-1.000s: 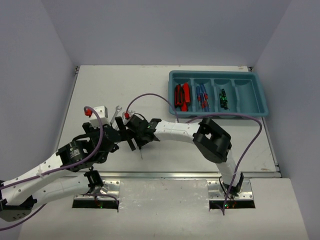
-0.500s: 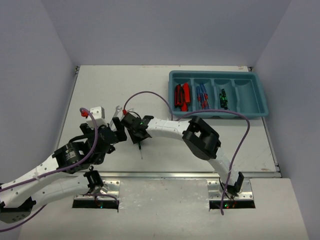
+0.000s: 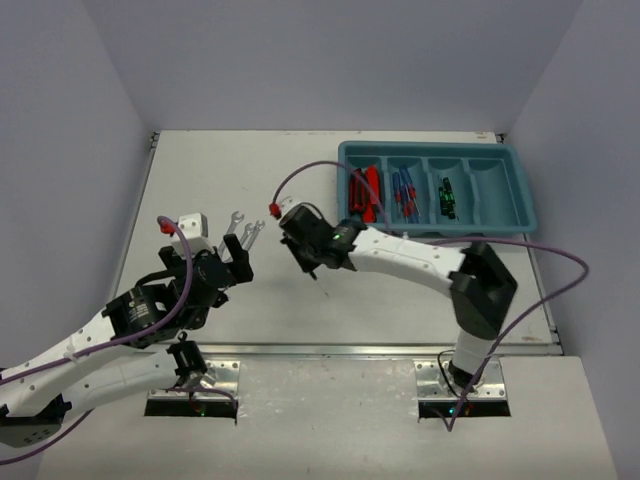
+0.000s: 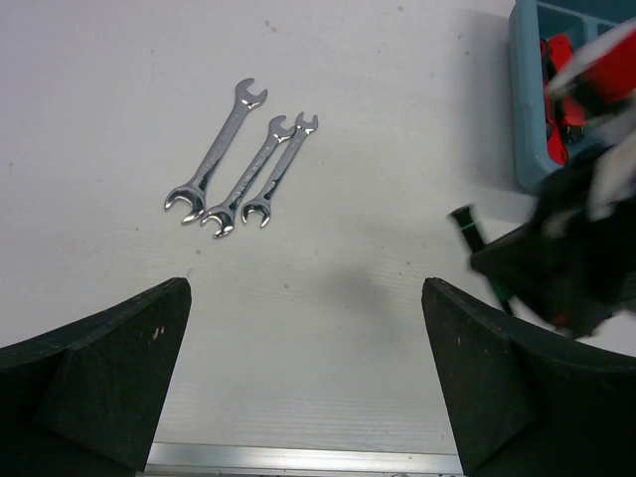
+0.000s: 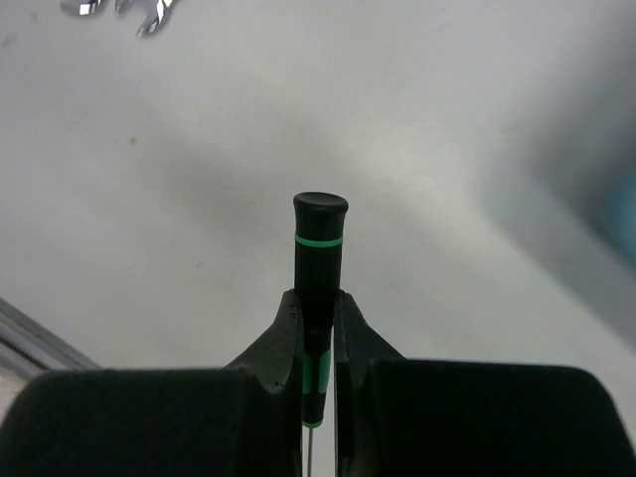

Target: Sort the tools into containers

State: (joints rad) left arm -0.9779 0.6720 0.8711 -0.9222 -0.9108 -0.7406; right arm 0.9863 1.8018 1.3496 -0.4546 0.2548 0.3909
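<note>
We see the right gripper (image 5: 318, 310) clamped on a black, green-banded screwdriver (image 5: 320, 248), the left gripper (image 4: 306, 333) wide open, holding nothing, near three wrenches (image 4: 240, 167).

1. Three wrenches (image 4: 238, 159) lie side by side at upper left of the left wrist view, with bare worktop (image 4: 328, 328) all round them down to the wide-spread left fingers (image 4: 89, 378).
2. The right arm (image 3: 400, 255) crosses the middle of the top view, between wrenches and tray (image 3: 435, 148).
3. Its screwdriver (image 4: 465, 227) juts in at the right edge of the left wrist view, well apart from the wrenches.
</note>
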